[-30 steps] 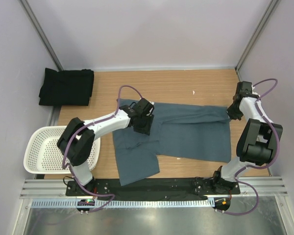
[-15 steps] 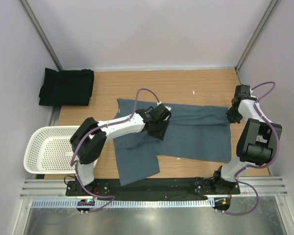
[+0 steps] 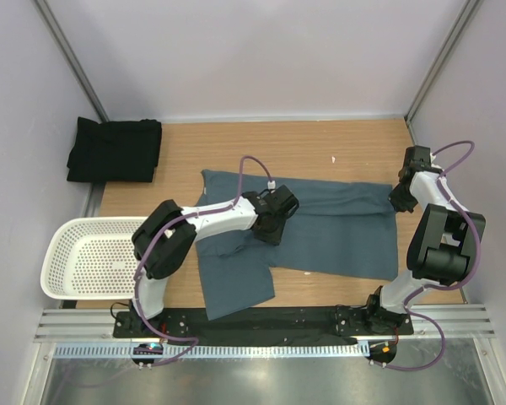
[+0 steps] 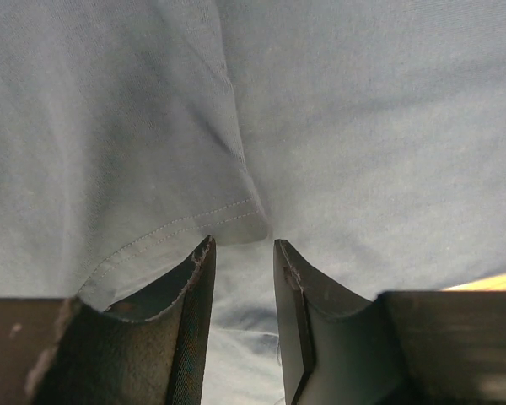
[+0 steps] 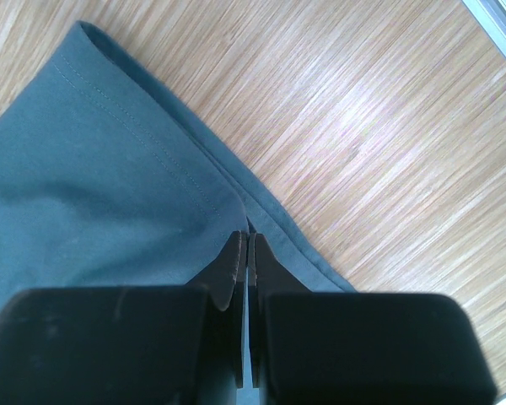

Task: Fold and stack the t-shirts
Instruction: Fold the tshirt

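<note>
The slate blue-grey t-shirt (image 3: 329, 232) lies spread across the middle of the wooden table (image 3: 320, 139), with one part reaching toward the near left. My left gripper (image 3: 274, 221) hovers low over its middle. In the left wrist view the left gripper (image 4: 243, 249) is open, and a stitched hem corner of the shirt (image 4: 177, 228) lies just off the fingertips. My right gripper (image 3: 398, 196) is at the shirt's far right corner. In the right wrist view the right gripper (image 5: 247, 240) is shut on the shirt's (image 5: 93, 169) hemmed edge. The black t-shirt (image 3: 114, 150) lies folded at the back left.
A white perforated basket (image 3: 84, 257) hangs off the table's left edge beside the left arm's base. Grey walls with metal posts close in the back and both sides. A small white speck (image 3: 335, 157) lies on the wood at the back.
My left gripper has moved right across the blue-grey shirt, from its left part to its middle. The right gripper has shifted slightly nearer, still at the shirt's corner.
</note>
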Controlling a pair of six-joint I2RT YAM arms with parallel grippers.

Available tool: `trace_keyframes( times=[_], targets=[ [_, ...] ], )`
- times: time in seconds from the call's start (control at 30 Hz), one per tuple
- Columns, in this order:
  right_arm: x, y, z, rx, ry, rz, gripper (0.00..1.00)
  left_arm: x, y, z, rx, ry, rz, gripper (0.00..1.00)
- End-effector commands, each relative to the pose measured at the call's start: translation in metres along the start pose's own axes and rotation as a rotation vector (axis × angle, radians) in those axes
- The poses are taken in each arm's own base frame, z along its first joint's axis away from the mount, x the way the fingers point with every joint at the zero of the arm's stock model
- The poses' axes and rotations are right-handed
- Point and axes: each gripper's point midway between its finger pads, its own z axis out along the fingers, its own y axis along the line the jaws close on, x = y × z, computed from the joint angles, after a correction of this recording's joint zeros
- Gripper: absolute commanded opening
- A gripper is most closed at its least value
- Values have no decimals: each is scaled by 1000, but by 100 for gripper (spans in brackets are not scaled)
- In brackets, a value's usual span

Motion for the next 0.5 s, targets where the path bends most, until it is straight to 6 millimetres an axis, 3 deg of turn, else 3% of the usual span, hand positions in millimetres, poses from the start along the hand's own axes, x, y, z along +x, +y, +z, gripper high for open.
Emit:
trace_keyframes(
  times=[0.0, 0.2, 0.37, 0.47],
  targets=[
    [-7, -2, -2, 12, -43, 15, 1, -19, -7, -4, -4, -63, -16, 35],
    [-8, -1, 0, 11, -39, 14, 1, -18, -7, 6, -11, -53, -8, 26],
    [-9, -2, 0, 18, -39, 11, 1, -17, -11, 3, 16, -49, 5, 0],
    [-9, -1, 1, 19, -38, 11, 1, -20, -16, -8, 49, -59, 16, 0]
  ],
)
